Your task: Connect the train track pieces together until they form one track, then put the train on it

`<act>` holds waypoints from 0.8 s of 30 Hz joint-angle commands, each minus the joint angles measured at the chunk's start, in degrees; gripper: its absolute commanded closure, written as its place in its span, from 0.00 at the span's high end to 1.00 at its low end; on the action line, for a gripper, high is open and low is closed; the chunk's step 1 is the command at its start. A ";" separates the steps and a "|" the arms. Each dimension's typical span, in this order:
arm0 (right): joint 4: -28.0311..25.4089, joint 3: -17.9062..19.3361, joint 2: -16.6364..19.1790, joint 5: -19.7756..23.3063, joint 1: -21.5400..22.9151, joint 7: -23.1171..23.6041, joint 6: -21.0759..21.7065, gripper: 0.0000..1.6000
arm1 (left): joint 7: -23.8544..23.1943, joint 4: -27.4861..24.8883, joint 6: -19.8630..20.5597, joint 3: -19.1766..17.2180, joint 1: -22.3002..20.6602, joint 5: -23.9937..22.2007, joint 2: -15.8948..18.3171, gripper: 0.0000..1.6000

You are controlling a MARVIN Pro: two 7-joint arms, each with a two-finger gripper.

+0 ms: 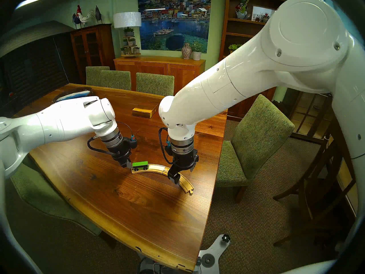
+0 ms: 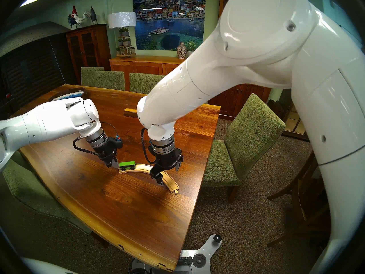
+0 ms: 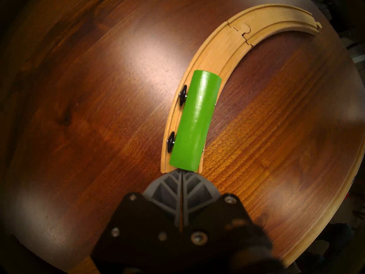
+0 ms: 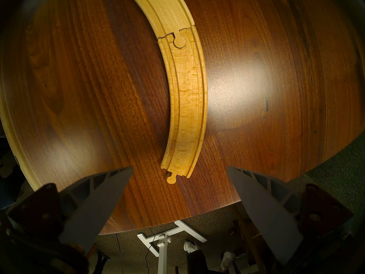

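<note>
Two curved pale wooden track pieces lie joined peg-in-hole as one track (image 1: 158, 167) (image 2: 145, 166) (image 3: 215, 50) (image 4: 187, 89) on the brown table. The green train (image 1: 140, 165) (image 2: 127, 165) (image 3: 194, 119) stands on the track's left end. My left gripper (image 1: 128, 165) (image 2: 115, 164) (image 3: 181, 169) is shut with nothing in it, its tips right at the train's near end. My right gripper (image 1: 184, 174) (image 2: 168, 174) (image 4: 179, 168) hangs open just above the track's right piece, near its free peg end, holding nothing.
A rectangular wooden block (image 1: 143, 111) lies farther back on the table (image 1: 118, 208). A dark bowl (image 1: 73, 94) sits at the back left. A green chair (image 1: 256, 133) stands beside the table's right edge, which runs close to the track's peg end.
</note>
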 commanded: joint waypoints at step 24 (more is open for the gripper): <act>0.43 0.22 0.55 0.02 1.31 0.03 0.07 1.00 | 0.77 -0.93 1.47 -2.91 -1.01 -2.61 -5.07 0.00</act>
